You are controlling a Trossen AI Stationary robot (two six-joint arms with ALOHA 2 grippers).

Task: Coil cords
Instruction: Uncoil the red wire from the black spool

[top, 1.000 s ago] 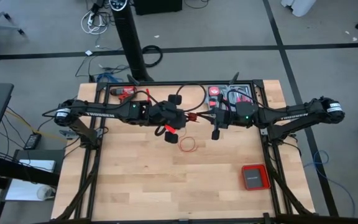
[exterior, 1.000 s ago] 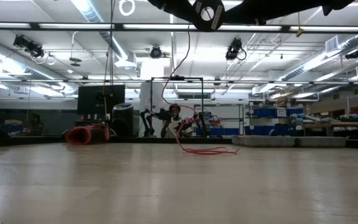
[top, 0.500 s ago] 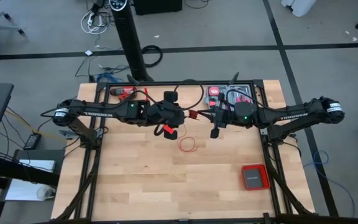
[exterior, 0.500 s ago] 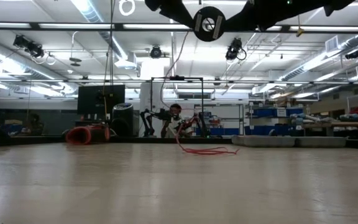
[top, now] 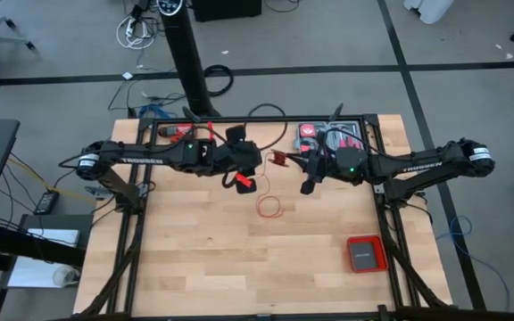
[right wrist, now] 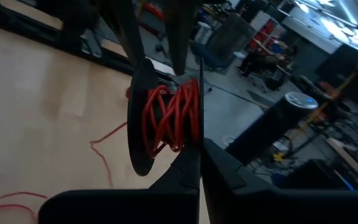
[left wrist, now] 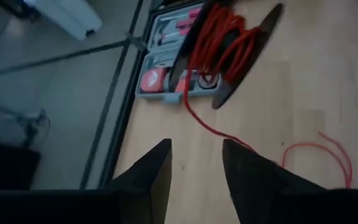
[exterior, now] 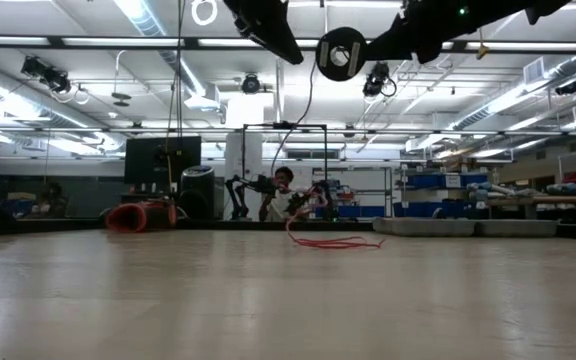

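Red cord [left wrist: 225, 38] sat partly wound on a black spool [right wrist: 148, 118], which I held aloft over the far middle of the surface [top: 203, 267] with the right gripper [top: 308, 185] pinched tight on one flange. Its free tail dropped from the spool to a loose loop [top: 269, 207] lying on the surface just below and between the two arms. Left gripper [top: 244, 181] hung empty beside the spool, fingers part open. I judged the left the nearer arm to the slack: the loop lay just toward the near edge from it, the spool axis roughly level.
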